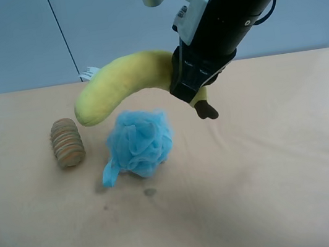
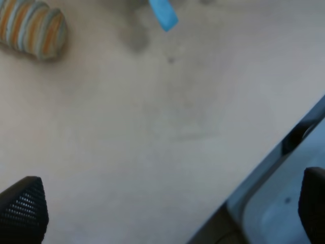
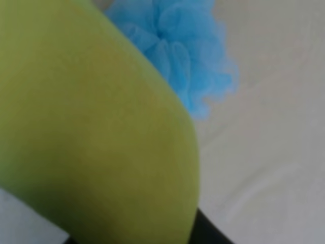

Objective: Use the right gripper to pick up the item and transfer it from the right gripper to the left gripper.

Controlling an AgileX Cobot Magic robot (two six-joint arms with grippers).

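In the high view, the right gripper (image 1: 189, 89) is up in the air over the table (image 1: 285, 173). It is clamped tight on the banana (image 1: 122, 83). It pinches the banana near its brown tip (image 1: 206, 110), which pokes out just below the fingers. The long yellow part sticks out the other way, toward this view's left. The banana does not touch the table. The blue pouf (image 1: 139, 141) sits on the table right under it. The striped oval (image 1: 67, 142) lies near the pouf but apart from it. In the right wrist view, the banana (image 3: 96, 132) is very close and blurry and fills most of the picture. Part of the pouf (image 3: 177, 51) shows behind it, down on the table (image 3: 274, 152). In the left wrist view, the left gripper (image 2: 167, 211) has its two black fingertips (image 2: 23, 208) far apart, with the table (image 2: 152, 127) and its edge between them. The oval (image 2: 30, 28) and a blue strip of the pouf (image 2: 163, 14) lie well away from the fingertips.
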